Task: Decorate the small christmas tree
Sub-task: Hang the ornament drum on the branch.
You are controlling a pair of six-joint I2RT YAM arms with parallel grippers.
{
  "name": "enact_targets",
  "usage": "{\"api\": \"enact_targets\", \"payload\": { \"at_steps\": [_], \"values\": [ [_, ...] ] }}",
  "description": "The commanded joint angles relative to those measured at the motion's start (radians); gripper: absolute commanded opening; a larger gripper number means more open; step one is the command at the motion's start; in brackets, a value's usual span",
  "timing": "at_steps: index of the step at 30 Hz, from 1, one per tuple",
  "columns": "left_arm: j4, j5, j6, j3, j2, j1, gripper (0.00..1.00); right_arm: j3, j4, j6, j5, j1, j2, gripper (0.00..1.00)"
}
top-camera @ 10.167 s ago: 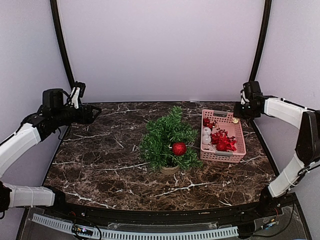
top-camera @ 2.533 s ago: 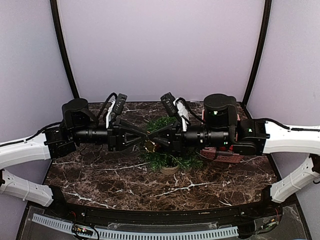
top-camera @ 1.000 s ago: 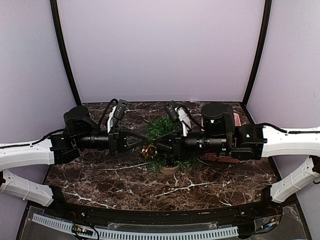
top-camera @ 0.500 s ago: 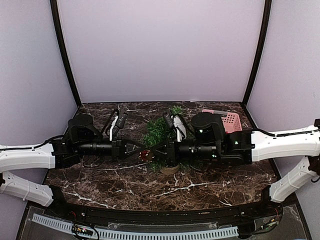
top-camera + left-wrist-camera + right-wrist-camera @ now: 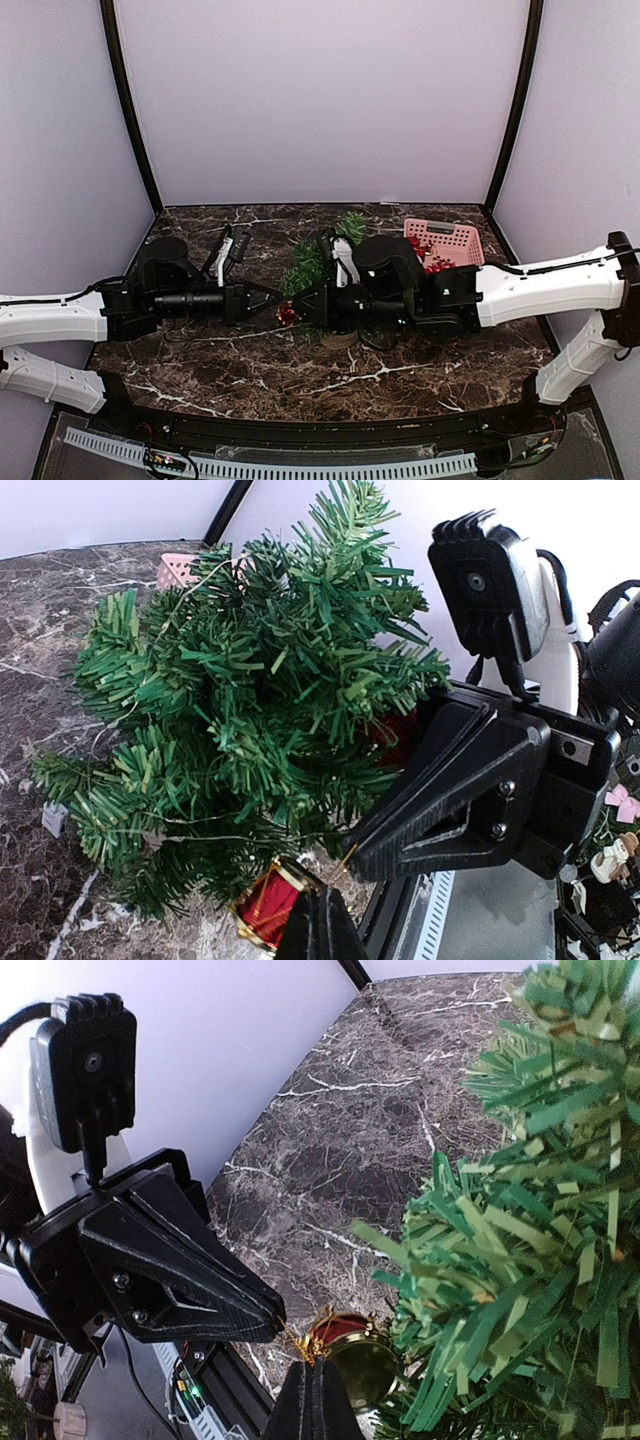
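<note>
1. top external view: the small christmas tree (image 5: 322, 262), bushy dark green on a round tan base, stands about midway across the dark marble table (image 5: 200, 370). the pink plastic basket (image 5: 462, 240) of red ornaments sits just beside it on the right. both arms are held well above the table and meet tip to tip at the tree's near-left side. the left gripper (image 5: 279, 309) and right gripper (image 5: 302, 308) flank a small red drum-shaped ornament with gold rims (image 5: 288, 315).
2. left wrist view: the left gripper's own fingers (image 5: 315, 930) are drawn together to a narrow point. the ornament hangs touching them, under the lowest branches; whether they pinch it cannot be told. the right gripper is likewise closed down, and a fine gold thread runs from its tip, so it is judged to carry the ornament.
3. right wrist view: the ornament sits at the right gripper's tip, against the tree's lower needles. the left gripper's jaws are pressed together, tip near the gold thread.
4. assessment: the step in hand appears to be hanging the ornament on a low outer branch. slide the thread well over a branch tip so the needles catch it. release only once the branch bears the weight. avoid pushing the tree, which looks light enough to tip or slide.
</note>
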Motion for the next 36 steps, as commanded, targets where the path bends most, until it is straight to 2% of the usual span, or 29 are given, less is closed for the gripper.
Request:
{"api": "enact_targets", "payload": {
  "at_steps": [1,6,20,36],
  "values": [
    [-0.014,-0.046,-0.008,0.005,-0.008,-0.002,0.00,0.047,-0.005,0.029,0.072,0.013,0.017,0.00],
    [-0.019,-0.048,-0.004,0.044,-0.007,-0.001,0.00,0.058,0.004,0.018,0.083,0.025,0.000,0.00],
    [-0.087,0.092,0.006,0.221,0.061,-0.002,0.00,0.047,-0.038,0.043,0.132,0.032,-0.116,0.00],
    [-0.170,0.055,0.001,0.321,0.152,-0.003,0.00,0.039,-0.136,0.111,0.206,0.018,-0.139,0.00]
  ]
}}
